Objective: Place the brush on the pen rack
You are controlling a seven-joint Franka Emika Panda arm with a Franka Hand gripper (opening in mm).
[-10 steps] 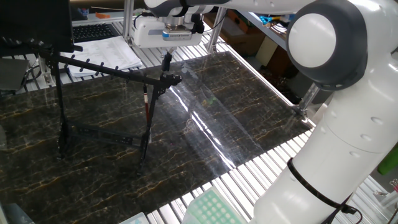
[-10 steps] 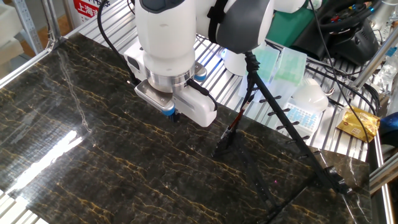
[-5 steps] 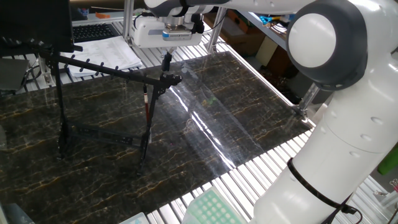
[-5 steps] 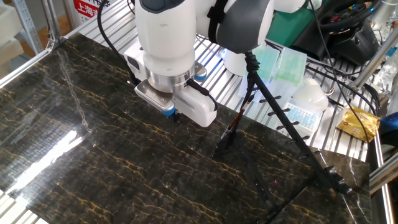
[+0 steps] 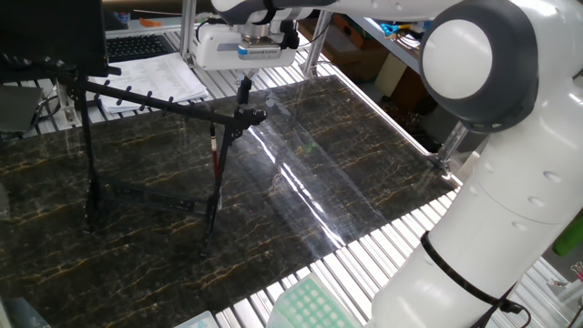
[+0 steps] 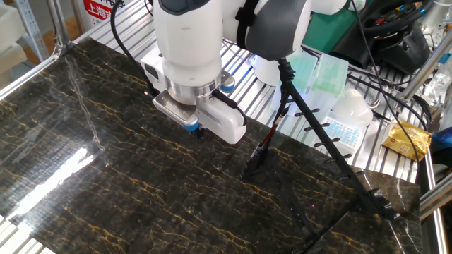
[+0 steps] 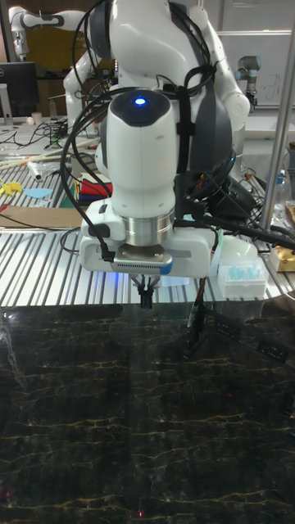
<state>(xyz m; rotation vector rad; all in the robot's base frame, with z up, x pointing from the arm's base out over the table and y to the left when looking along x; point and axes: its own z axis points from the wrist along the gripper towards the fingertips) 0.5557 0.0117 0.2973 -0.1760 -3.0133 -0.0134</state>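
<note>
The pen rack is a black rod frame on the dark marble table, with its pegged top bar running left to right. The same pen rack slants toward the lower right in the other fixed view. The brush hangs upright just below the bar's right end, beside a leg, with its red-orange section below a black and white top. The brush also shows in the other two views. My gripper hovers near the bar's right end, fingers together, holding nothing and apart from the brush.
Papers and a keyboard lie behind the rack. Teal and white plastic boxes stand on the slatted metal bench past the table's far edge. A yellow packet lies at the right. A pale green tray sits at the near edge.
</note>
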